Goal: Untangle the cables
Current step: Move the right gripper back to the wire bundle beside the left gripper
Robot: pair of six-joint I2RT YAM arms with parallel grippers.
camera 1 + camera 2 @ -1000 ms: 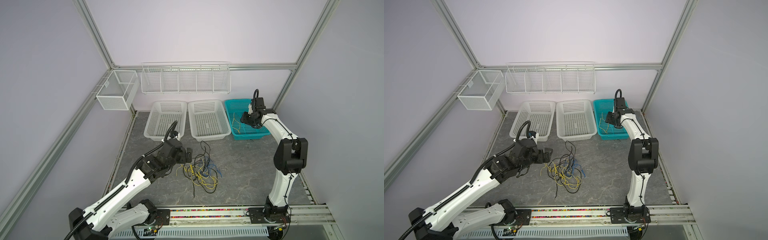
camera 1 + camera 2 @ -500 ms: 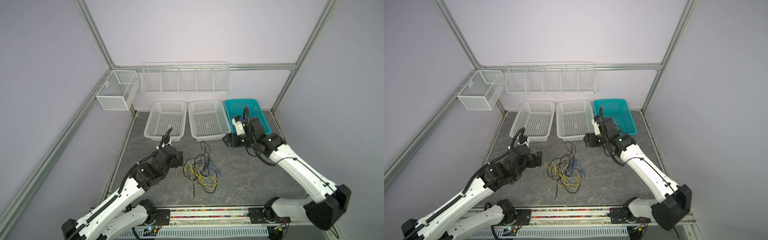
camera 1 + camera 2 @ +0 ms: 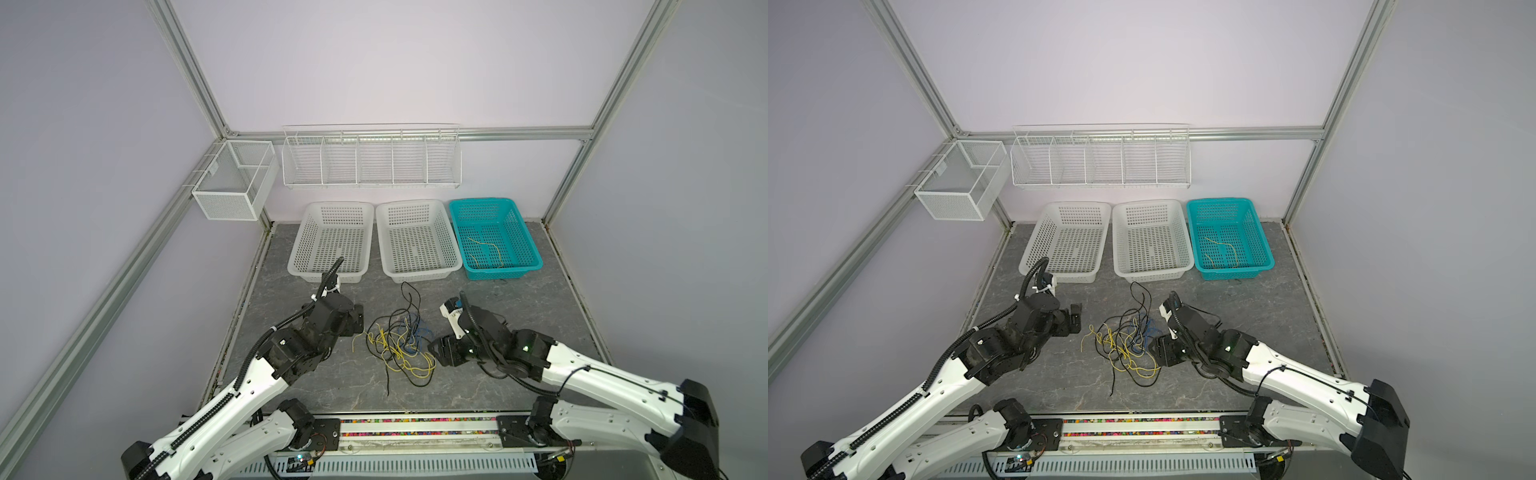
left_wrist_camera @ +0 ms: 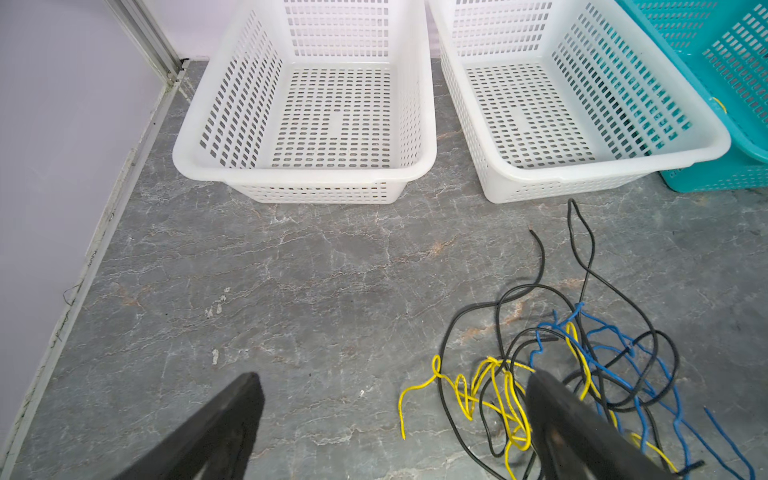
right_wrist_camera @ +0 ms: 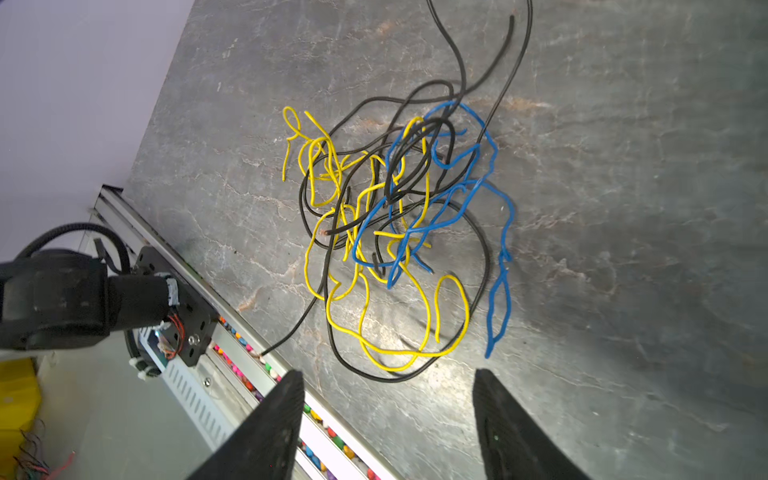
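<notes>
Cables (image 3: 398, 347) in a loose black, blue and yellow heap on the grey tabletop (image 3: 519, 299), lying between the two sets of jaws in both top views. Long axis running from the middle white basket (image 3: 419, 273) toward the front rail (image 3: 415, 424); one black loop pointing at that basket, one black tail at the rail. Left gripper (image 3: 358, 320) just beside the yellow side, jaws spread wide, holding nothing. Right gripper (image 3: 435, 353) just beside the blue side, jaws parted, holding nothing. Separate yellow wire (image 3: 486, 251) in the teal basket (image 3: 503, 272), well apart from both jaws.

Left wrist view: left gripper (image 4: 395, 432) wide; cables (image 4: 582, 353) ahead and off past one finger (image 4: 582, 436), yellow strands passing behind its tip, none held.

Right wrist view: right gripper (image 5: 388, 428) parted; cables (image 5: 395, 216) straight ahead of the gap, nearest black loop at its mouth, nothing pinched.
</notes>
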